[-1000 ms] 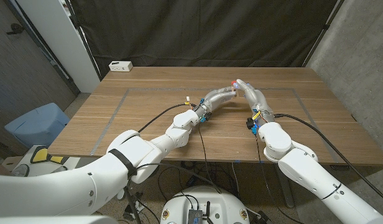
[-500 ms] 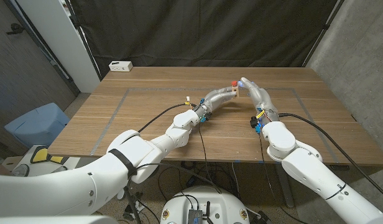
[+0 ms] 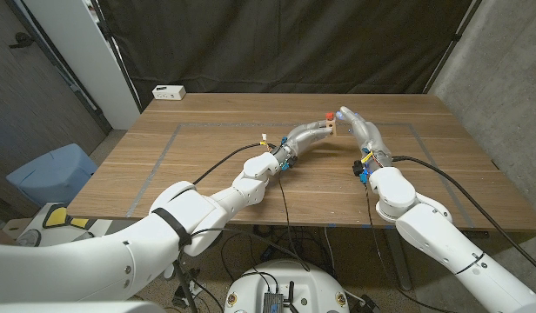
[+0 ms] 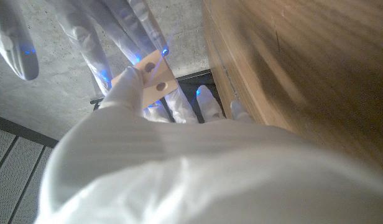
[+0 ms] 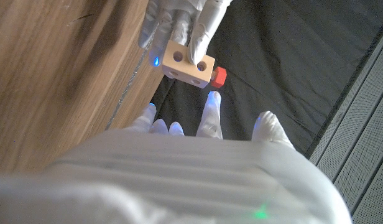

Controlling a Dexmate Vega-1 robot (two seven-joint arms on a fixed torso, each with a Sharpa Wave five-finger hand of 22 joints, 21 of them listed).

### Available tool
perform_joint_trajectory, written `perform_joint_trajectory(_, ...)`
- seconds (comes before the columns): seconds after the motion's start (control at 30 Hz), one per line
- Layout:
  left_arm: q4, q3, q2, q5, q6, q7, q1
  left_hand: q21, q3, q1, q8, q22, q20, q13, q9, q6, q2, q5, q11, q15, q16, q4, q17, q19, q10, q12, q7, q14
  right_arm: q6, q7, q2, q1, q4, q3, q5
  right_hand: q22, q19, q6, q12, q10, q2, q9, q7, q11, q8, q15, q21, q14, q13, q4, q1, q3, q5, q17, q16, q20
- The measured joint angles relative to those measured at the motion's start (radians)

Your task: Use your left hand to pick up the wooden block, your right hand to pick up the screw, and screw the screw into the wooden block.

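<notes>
While the left hand grips the wooden block above the table's far middle, the red screw apparently sits in its end; the right hand, fingers spread, holds nothing, so tightening remains.

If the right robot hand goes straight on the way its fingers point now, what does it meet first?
Most likely the wooden block with the red screw, held up by the left robot hand. The right robot hand looks open; the gap's depth is unclear.

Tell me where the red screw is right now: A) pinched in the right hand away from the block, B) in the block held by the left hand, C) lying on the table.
B: the screw sticks out of the block that the left hand holds, with the right hand just off it.
</notes>
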Motion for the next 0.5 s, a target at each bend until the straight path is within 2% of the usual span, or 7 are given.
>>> perform_joint_trajectory(0.5, -0.023, 0.004, 0.009, 0.001, -0.007, -0.001, 0.015, 0.0, 0.0, -0.003, 0.0, 0.0, 0.0, 0.0, 0.0, 0.0, 0.003, -0.003, 0.0, 0.0, 0.0, 0.0, 0.001, 0.0, 0.0, 0.0, 0.0, 0.0, 0.006, 0.022, -0.002, 0.03, 0.034, -0.001, 0.009, 0.0, 0.0, -0.007, 0.0, 0.0, 0.0, 0.0, -0.004, 0.0, 0.0, 0.0, 0.0, 0.0, 0.0, 0.0, 0.0, 0.0, 0.0, 0.0, 0.0, 0.0)
